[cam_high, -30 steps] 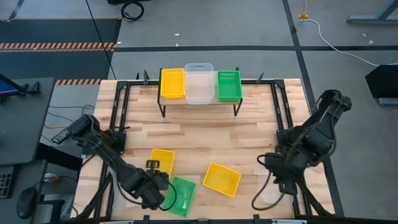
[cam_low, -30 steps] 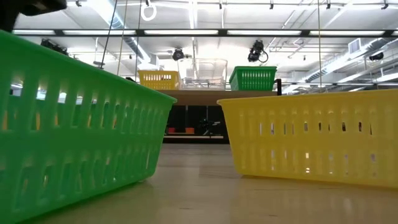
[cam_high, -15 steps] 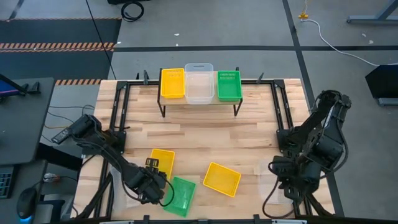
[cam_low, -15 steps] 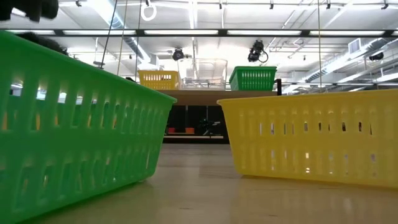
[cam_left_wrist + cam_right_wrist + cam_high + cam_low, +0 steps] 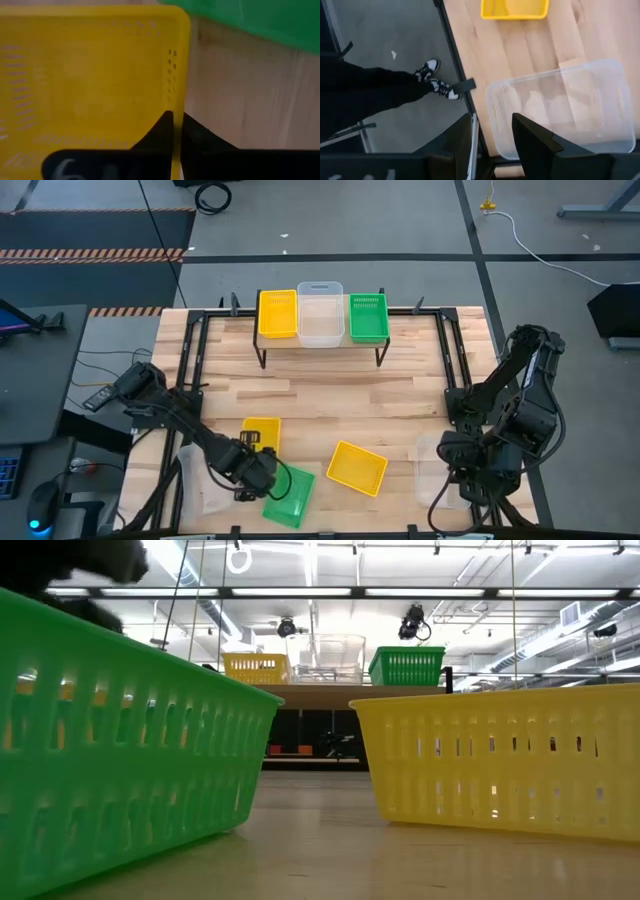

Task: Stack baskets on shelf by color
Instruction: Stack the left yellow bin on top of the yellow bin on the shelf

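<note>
Left gripper (image 5: 175, 131): clenched on the rim of a yellow basket (image 5: 90, 75) — one dark finger each side of the thin wall, a pinch that suits lifting a light bin by its edge. In the high view it sits at the lower left of the frame (image 5: 255, 465), at the basket's near end (image 5: 262, 432).
Green basket (image 5: 290, 495): lies tilted just beside that grip, at the bottom of the frame; close enough that a lift could nudge it.
Second yellow basket (image 5: 357, 467): loose on the table, lower centre, askew, apart from the others.
Right gripper (image 5: 492, 132): fingers parted, holding nothing; it hovers over the near edge of a clear basket (image 5: 560, 107) at the lower right of the high view (image 5: 432, 455) — idling well above the table.
Shelf (image 5: 320, 345): upper centre, carrying a yellow (image 5: 278, 313), a clear (image 5: 320, 315) and a green basket (image 5: 368, 317) side by side — one starter per colour, so each loose bin has its stack.
Step in hand: likely carrying the gripped yellow bin to the yellow stack at the shelf's left end.
Beyond the table: a person's legs and shoes (image 5: 437, 85) show on the floor in the right wrist view.
</note>
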`<action>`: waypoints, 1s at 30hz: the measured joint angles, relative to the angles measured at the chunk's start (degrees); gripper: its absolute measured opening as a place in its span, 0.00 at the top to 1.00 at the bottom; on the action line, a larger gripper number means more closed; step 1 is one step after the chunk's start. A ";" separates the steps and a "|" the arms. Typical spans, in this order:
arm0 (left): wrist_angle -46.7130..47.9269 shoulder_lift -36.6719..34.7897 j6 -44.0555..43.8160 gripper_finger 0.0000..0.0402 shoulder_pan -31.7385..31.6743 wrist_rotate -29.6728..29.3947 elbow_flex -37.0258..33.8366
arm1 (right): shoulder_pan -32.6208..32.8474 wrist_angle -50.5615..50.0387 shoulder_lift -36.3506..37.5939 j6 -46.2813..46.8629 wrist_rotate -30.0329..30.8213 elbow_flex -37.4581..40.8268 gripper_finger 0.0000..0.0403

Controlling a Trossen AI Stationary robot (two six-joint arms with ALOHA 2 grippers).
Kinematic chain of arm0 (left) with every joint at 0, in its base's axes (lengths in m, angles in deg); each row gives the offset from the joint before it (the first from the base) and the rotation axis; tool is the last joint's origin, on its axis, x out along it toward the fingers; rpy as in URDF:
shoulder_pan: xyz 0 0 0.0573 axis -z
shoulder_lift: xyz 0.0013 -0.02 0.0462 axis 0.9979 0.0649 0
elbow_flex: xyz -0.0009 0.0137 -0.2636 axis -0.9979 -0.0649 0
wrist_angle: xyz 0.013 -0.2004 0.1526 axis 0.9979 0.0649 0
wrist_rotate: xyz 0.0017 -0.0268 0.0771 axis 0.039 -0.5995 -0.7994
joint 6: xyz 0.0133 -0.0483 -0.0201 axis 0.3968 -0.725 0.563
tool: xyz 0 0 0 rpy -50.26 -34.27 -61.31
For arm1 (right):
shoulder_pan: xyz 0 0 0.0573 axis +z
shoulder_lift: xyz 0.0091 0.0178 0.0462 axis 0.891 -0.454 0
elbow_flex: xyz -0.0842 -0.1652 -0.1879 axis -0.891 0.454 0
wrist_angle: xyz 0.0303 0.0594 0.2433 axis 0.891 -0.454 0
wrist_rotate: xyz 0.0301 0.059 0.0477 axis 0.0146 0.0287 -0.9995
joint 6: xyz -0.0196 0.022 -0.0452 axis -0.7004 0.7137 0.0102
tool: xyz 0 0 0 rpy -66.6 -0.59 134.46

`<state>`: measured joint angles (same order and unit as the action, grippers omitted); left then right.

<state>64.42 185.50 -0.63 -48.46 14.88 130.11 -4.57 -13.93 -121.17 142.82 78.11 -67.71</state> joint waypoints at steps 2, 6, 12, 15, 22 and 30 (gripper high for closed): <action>2.75 0.02 0.03 0.97 -0.64 -2.25 3.01 | -0.02 -0.17 0.00 -0.68 0.96 0.00 0.63; 9.53 0.01 2.18 0.97 -2.30 -7.34 10.43 | -0.02 -1.05 0.00 -2.27 2.83 0.00 0.64; 21.77 0.01 8.16 0.97 -6.67 -15.12 25.21 | -0.02 -4.91 0.00 -3.61 5.94 0.00 0.64; 28.64 0.01 12.11 0.97 -10.09 -19.18 32.65 | -0.02 -5.92 0.00 -4.57 6.94 0.00 0.64; 38.16 -0.01 22.48 0.97 -21.84 -24.09 46.73 | -0.02 -6.97 0.00 -6.70 7.23 0.00 0.64; 39.09 -0.03 37.24 0.97 -37.05 -24.31 55.55 | -0.02 -7.69 -0.02 -8.09 7.21 0.00 0.64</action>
<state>103.51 185.47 36.61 -85.51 -9.44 185.66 -4.59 -21.62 -121.19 134.73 85.32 -67.71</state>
